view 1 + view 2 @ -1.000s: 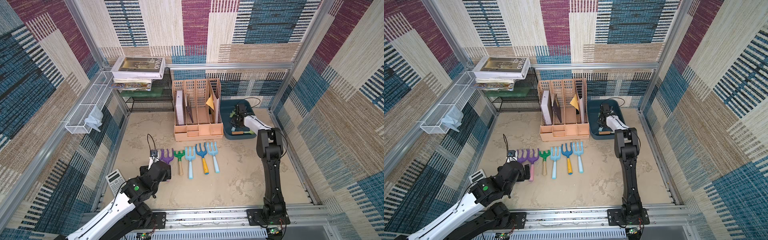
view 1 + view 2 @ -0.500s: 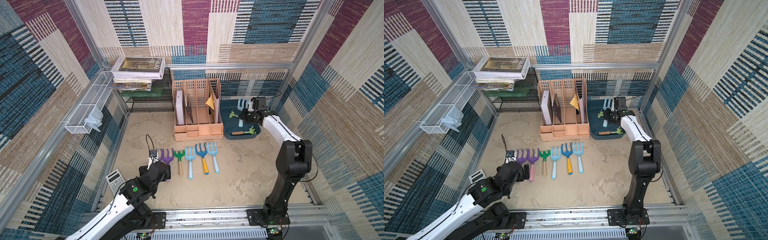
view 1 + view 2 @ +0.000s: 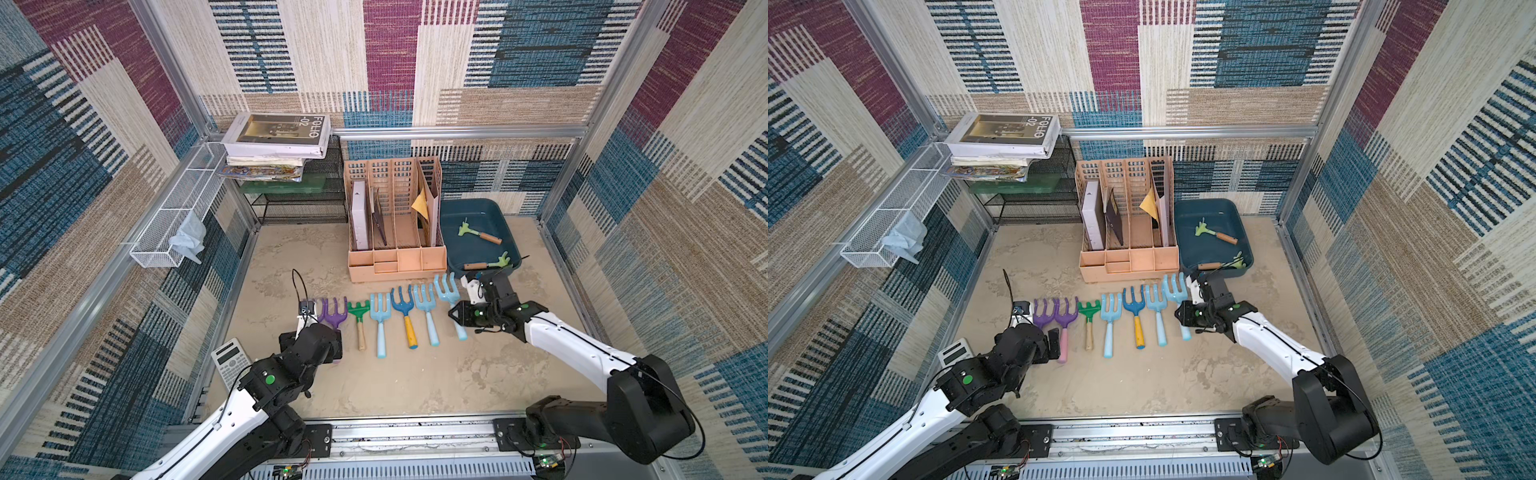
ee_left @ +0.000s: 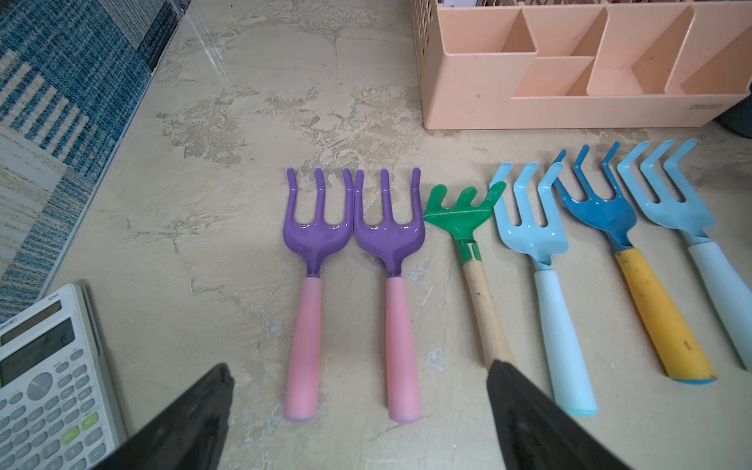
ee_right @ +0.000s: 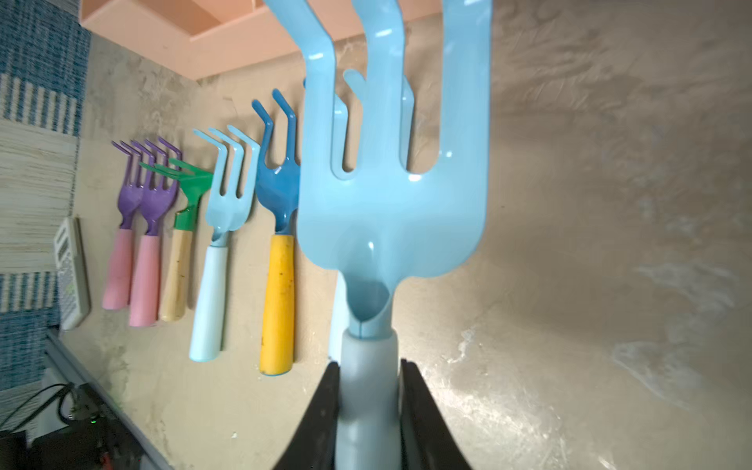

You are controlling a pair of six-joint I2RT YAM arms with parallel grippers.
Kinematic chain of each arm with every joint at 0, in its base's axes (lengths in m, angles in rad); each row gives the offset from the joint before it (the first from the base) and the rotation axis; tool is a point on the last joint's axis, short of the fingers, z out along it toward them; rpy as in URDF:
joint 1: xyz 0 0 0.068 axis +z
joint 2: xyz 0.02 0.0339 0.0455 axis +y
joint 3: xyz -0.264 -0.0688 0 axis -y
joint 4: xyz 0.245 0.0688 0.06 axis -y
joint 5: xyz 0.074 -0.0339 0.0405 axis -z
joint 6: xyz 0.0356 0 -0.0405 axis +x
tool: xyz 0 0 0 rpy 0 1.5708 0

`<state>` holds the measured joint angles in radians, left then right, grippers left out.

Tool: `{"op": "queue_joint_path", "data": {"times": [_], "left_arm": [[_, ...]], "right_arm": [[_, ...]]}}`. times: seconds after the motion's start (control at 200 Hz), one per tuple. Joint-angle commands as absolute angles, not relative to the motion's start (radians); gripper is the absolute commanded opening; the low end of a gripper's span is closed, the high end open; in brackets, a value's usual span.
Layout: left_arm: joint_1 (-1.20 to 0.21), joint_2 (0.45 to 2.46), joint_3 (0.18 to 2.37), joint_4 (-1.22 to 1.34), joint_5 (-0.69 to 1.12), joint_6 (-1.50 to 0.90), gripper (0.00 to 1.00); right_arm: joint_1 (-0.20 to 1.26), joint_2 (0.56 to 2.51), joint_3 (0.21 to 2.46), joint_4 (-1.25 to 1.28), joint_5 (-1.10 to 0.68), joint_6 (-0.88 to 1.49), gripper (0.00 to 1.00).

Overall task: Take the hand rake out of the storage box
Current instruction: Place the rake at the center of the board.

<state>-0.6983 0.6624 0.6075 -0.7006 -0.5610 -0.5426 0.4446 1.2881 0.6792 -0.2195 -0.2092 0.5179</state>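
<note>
R gripper (image 5: pixel 368 366): jaws clamped on the pale handle of the light-blue plastic three-tine hand rake (image 5: pixel 390 211), gripping just below the head.
Rake pos: outside the shallow dark teal plastic storage box (image 3: pixel 469 202), over the beige tabletop (image 3: pixel 498 365). It sits at the right end of the row of coloured rakes, just beside the neighbouring light-blue rake (image 3: pixel 428 316). Head is tilted up; can't tell if the handle end touches the table.
L gripper (image 4: pixel 358 370): jaws wide apart, empty, hovering over the pink handles of the two purple rakes (image 4: pixel 352 228).
Box contents: 2 small green rakes w/ wooden handles (image 3: pixel 478 235).
Step (est.): set-down at row end.
How: lower slowly, level the head, keep parallel w/ neighbour. Leave a small gap so tines don't snag. Let go only once the handle lies flat, then lift straight up.
Risk: nudging the neighbour; the tines are near the peach slotted file organiser (image 3: pixel 395 266).
</note>
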Motion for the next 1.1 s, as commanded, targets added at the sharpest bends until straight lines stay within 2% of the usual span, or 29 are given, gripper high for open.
{"op": "queue_joint_path", "data": {"times": [0.0, 0.11, 0.24, 0.3, 0.32, 0.366, 0.496, 0.661, 0.791, 0.861, 0.926, 1.092], "left_arm": [[-0.698, 0.660, 0.604, -0.679, -0.554, -0.535, 0.99], [-0.697, 0.659, 0.602, -0.674, -0.550, -0.534, 0.99], [-0.698, 0.663, 0.603, -0.674, -0.548, -0.533, 0.99], [-0.698, 0.661, 0.603, -0.676, -0.550, -0.535, 0.99], [-0.698, 0.661, 0.603, -0.677, -0.549, -0.535, 0.99], [-0.698, 0.661, 0.602, -0.675, -0.550, -0.534, 0.99], [-0.698, 0.665, 0.600, -0.672, -0.550, -0.533, 0.99], [-0.698, 0.680, 0.604, -0.670, -0.548, -0.533, 0.99], [-0.697, 0.691, 0.606, -0.668, -0.549, -0.533, 0.99], [-0.698, 0.693, 0.607, -0.667, -0.548, -0.532, 0.99], [-0.698, 0.694, 0.609, -0.669, -0.544, -0.531, 0.99], [-0.698, 0.689, 0.605, -0.667, -0.545, -0.533, 0.99]], "right_arm": [[0.473, 1.291, 0.618, -0.151, -0.132, 0.570, 0.00], [0.466, 1.321, 0.597, -0.140, -0.097, 0.565, 0.00], [0.459, 1.391, 0.604, -0.111, -0.143, 0.548, 0.01], [0.462, 1.420, 0.611, -0.112, -0.134, 0.547, 0.12], [0.462, 1.427, 0.614, -0.115, -0.126, 0.548, 0.18], [0.462, 1.436, 0.620, -0.128, -0.100, 0.550, 0.39], [0.462, 1.417, 0.632, -0.178, -0.017, 0.555, 0.54], [0.491, 1.396, 0.685, -0.288, 0.101, 0.558, 0.58], [0.605, 1.440, 0.803, -0.477, 0.297, 0.603, 0.63], [0.643, 1.469, 0.832, -0.506, 0.335, 0.611, 0.65], [0.650, 1.494, 0.833, -0.496, 0.324, 0.609, 0.63], [0.665, 1.563, 0.835, -0.469, 0.299, 0.599, 0.51]]}}
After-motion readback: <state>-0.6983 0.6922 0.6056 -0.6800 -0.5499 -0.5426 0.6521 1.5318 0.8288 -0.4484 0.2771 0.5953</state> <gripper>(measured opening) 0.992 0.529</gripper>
